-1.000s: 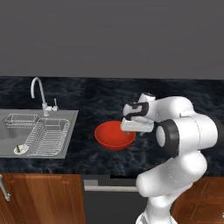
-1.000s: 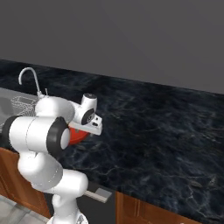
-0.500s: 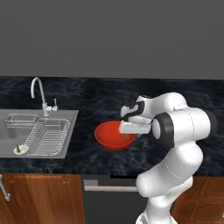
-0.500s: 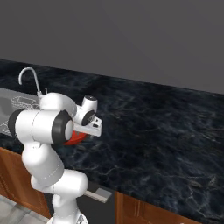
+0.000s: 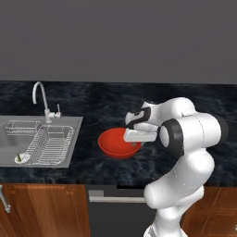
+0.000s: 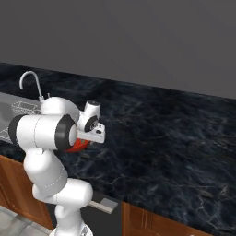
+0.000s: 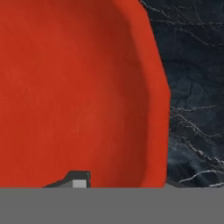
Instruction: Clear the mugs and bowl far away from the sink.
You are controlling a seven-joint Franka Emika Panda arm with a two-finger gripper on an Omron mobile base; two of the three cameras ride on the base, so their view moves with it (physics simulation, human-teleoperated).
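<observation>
Gripper (image 7: 122, 181) straddles bowl (image 5: 115, 143) rim — one fingertip (image 7: 74, 179) inside, closure unclear | bowl on dark counter (image 5: 92, 162), right of sink (image 5: 41, 139)

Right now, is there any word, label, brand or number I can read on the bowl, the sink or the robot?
None. The red bowl is plain, and the sink, the dark counter and the white arm carry no readable text or sign.
</observation>
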